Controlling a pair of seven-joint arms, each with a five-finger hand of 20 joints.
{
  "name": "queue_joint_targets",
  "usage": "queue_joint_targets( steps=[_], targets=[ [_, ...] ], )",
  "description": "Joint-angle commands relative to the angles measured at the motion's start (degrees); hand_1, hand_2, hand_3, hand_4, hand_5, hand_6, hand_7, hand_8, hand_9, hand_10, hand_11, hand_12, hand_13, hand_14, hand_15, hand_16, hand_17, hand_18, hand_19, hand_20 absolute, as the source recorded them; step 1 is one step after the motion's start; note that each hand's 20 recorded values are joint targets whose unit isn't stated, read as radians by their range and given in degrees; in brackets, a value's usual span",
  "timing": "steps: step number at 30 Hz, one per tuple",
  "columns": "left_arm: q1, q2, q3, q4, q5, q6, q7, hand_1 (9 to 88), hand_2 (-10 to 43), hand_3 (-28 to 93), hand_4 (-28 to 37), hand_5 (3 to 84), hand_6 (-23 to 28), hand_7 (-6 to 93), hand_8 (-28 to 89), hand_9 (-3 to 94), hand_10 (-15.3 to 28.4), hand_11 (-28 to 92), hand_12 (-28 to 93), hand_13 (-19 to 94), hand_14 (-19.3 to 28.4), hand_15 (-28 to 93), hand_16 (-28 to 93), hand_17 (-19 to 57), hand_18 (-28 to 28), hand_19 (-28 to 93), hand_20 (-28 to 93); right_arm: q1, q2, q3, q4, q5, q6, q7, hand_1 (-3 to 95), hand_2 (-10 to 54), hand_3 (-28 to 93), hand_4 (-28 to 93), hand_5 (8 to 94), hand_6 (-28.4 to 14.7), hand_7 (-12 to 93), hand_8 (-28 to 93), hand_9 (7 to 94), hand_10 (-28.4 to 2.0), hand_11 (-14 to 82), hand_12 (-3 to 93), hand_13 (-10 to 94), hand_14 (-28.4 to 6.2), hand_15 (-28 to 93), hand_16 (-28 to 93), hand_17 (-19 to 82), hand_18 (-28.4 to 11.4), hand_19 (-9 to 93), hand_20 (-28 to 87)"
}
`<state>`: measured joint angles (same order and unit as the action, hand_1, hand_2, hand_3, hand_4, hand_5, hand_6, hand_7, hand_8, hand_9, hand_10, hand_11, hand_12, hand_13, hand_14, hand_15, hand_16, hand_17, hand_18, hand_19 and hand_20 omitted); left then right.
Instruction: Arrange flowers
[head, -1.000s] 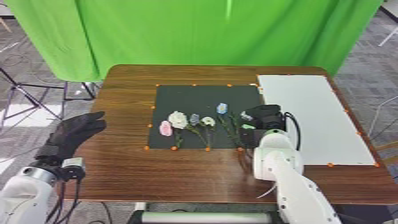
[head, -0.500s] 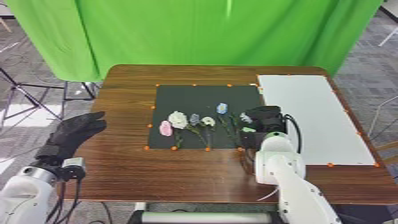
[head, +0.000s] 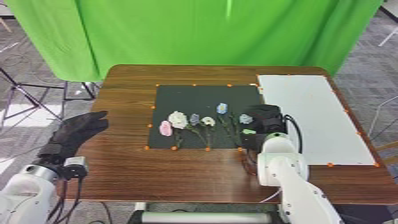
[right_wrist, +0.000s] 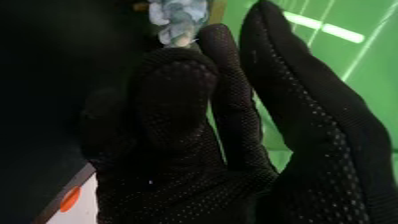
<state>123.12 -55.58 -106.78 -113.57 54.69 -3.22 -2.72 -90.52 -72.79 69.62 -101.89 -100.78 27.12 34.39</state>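
head view: right of centre, the right hand (head: 265, 114) is opening to let go of a pale blue flower (head: 246, 119) near the right edge of the dark mat (head: 200, 95). finish opening, then draw the hand away gently. its arm (head: 289, 172) slants from lower right, hand pointing upward.

Robotics lab, green curtain (head: 195, 40), grey floor (head: 371, 75), white robot arms (head: 306, 192)
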Motion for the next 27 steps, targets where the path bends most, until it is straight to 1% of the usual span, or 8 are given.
queue_joint_targets(
  steps=[1,5,8,11,16,21,22,27],
  targets=[
    [0.1,-0.18,0.30,0.18,0.07,-0.70,-0.69,28.3,4.7,62,-20.0,44.3,2.3,13.3,-8,44.0,14.1,21,12,34,18.4,16,1,0.4,13.8,12,14,-2.0,2.0,4.4,-4.1,6.8,2.6,-11.3,43.7,-9.5,64,-16,60.7,0.0,16,-9,59.3,-16.6,10.5,19.0,83,-5.0,55,30,56,-13.6,91,40],
    [-0.3,-0.23,0.40,0.58,0.47,-0.73,-0.22,28.4,4.8,62,-20.1,44.3,2.3,13.3,-8,44.0,14.1,21,12,34,18.4,16,1,0.4,13.8,12,14,-6.4,4.6,11.8,-8.9,20.9,-4.4,-30.4,31.6,-6.7,66,-14,62.6,-0.5,18,-8,66.0,-15.4,14.0,20.0,76,-7.9,53,29,47,-14.5,83,40],
    [-1.5,-1.46,1.96,1.50,1.86,0.68,2.18,28.4,4.8,62,-20.0,44.3,2.3,13.3,-8,44.0,14.0,21,12,34,18.5,16,1,0.3,13.8,12,14,-9.5,4.4,21.3,-10.2,25.7,-22.8,-39.2,22.0,-2.5,67,-14,62.2,-1.2,17,-8,64.4,-16.2,12.2,20.0,63,-13.7,36,27,32,-17.8,60,46],
    [-1.3,-2.97,4.90,2.11,4.54,6.27,9.65,28.5,4.8,62,-20.2,45.3,2.3,13.7,-8,44.9,14.2,22,12,35,18.5,16,1,0.8,13.7,12,14,-10.3,1.8,26.5,-9.5,25.1,-35.7,-46.2,12.0,1.2,67,-15,53.2,-1.7,10,-7,51.2,-16.4,6.9,17.2,42,-15.9,14,27,18,-16.5,23,35],
    [-2.8,-4.46,9.18,2.67,5.81,15.13,18.39,27.1,4.6,64,-22.5,47.8,2.2,15.6,-9,48.2,14.2,22,11,35,17.1,13,-1,3.5,11.1,8,12,-11.5,-1.7,23.3,-8.6,29.0,-31.6,-59.1,1.0,4.7,65,-18,30.7,0.4,0,-5,26.0,-13.4,-0.8,9.3,16,-11.6,-5,16,3,-12.0,0,21],
    [-4.5,-6.31,10.33,1.78,10.88,17.49,20.91,21.2,5.5,65,-27.8,46.7,1.1,13.0,-9,52.6,13.7,19,8,32,12.7,8,-3,4.4,8.9,5,12,-13.6,-5.6,23.7,-7.8,29.5,-35.5,-60.6,-2.0,5.1,67,-21,28.1,1.1,1,-5,25.2,-12.3,-0.8,7.3,14,-9.2,-8,14,2,-10.5,-1,19],
    [-4.9,-6.96,11.12,1.48,12.05,19.83,21.75,19.8,6.0,64,-28.1,43.9,0.7,12.3,-9,52.5,13.0,18,8,31,12.1,8,-3,4.4,8.4,4,12,-14.1,-6.2,24.0,-7.6,29.4,-36.4,-60.3,-2.3,5.1,67,-21,28.2,1.0,1,-6,25.7,-12.2,-0.6,7.1,14,-8.9,-8,14,3,-10.4,-1,19],
    [-2.8,-10.42,10.49,-0.95,12.59,21.68,23.52,16.0,6.2,63,-28.3,33.7,-1.4,11.8,-11,48.0,12.4,15,6,28,10.6,7,-5,4.2,8.0,4,12,-15.9,-7.9,23.1,-7.3,34.5,-35.7,-59.8,-2.5,5.4,67,-21,29.2,0.5,2,-6,28.4,-13.0,0.7,7.2,17,-9.6,-6,13,6,-10.8,0,19]
  ],
)
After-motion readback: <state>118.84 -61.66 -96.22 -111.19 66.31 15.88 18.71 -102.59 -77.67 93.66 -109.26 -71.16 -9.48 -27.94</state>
